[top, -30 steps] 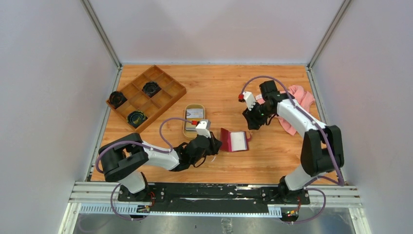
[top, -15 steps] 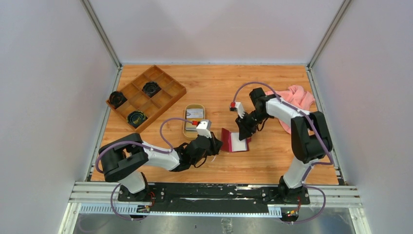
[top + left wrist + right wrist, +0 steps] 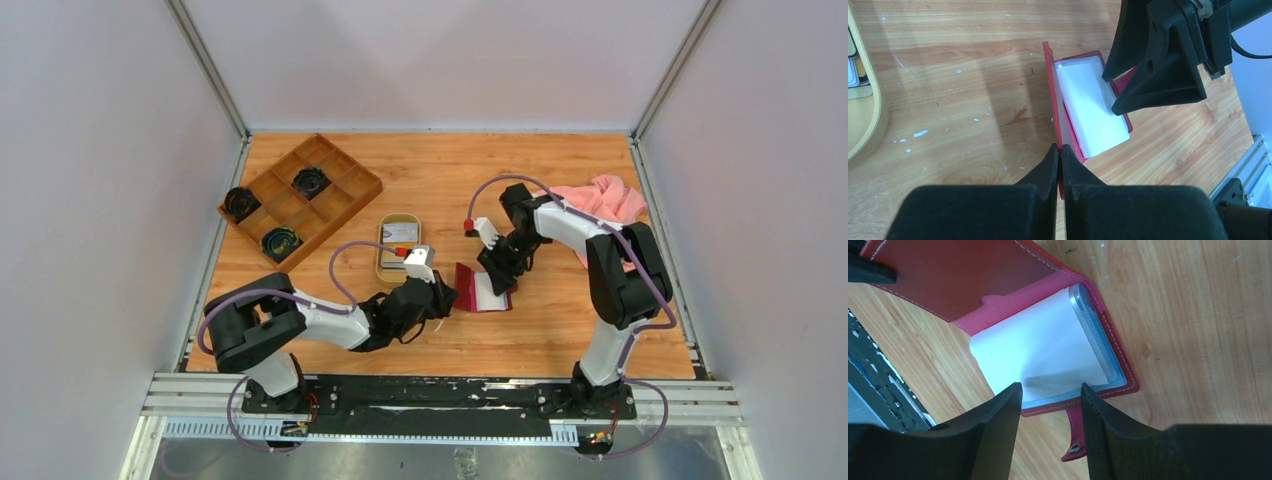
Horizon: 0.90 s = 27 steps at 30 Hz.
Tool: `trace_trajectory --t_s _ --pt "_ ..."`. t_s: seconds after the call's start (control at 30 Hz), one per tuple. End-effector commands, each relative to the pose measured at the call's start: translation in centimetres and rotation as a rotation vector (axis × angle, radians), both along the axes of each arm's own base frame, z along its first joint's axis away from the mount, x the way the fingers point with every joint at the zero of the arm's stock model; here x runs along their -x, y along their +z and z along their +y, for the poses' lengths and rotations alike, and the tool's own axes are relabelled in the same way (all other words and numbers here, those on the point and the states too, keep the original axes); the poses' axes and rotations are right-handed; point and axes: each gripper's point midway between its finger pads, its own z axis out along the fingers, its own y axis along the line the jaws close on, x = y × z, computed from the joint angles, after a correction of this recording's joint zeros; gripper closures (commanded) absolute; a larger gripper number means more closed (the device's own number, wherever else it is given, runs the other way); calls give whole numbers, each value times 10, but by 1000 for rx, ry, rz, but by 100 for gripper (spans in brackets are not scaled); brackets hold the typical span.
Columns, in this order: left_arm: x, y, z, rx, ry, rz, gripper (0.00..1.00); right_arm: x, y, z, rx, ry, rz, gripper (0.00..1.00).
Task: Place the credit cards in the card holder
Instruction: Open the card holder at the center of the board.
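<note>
Card holder [image 3: 963, 275] lies open on the table [image 3: 450, 170], centre of the top view, cover raised. Left to right:
- compartment box [image 3: 300, 195], upper left
- oval tray [image 3: 380, 270], left of centre, loose cards [image 3: 399, 236] inside
- left gripper [image 3: 1060, 154], clenched on the holder's cover edge
- white inner page of the holder
- right gripper [image 3: 1050, 390], just above that page, jaws apart, gripping nothing
- pink cloth [image 3: 605, 197], upper right
</note>
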Motion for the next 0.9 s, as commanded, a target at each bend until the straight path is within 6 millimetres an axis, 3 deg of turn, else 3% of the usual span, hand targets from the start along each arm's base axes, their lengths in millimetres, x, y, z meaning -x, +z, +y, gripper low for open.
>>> trace_trajectory --t_s 0.0,0.07,0.17,0.23,0.47,0.7,0.87 --pt "-1 0 -6 -3 2 -5 100 7 -11 5 80 37 18 50" --pt "-1 0 -7 -3 -1 -5 100 11 -13 10 88 60 28 51" --pt "0 1 -8 -1 -7 -4 100 18 -7 20 53 86 59 68" --pt "0 1 -8 -3 -12 -5 100 21 3 29 0 93 63 74" --pt "4 2 -12 32 -36 -9 100 33 36 56 -196 112 91 75" --pt "7 10 -15 100 -59 -30 100 35 30 67 -239 78 189 73" --pt "10 15 -9 137 -56 -46 82 30 21 66 -227 41 216 73"
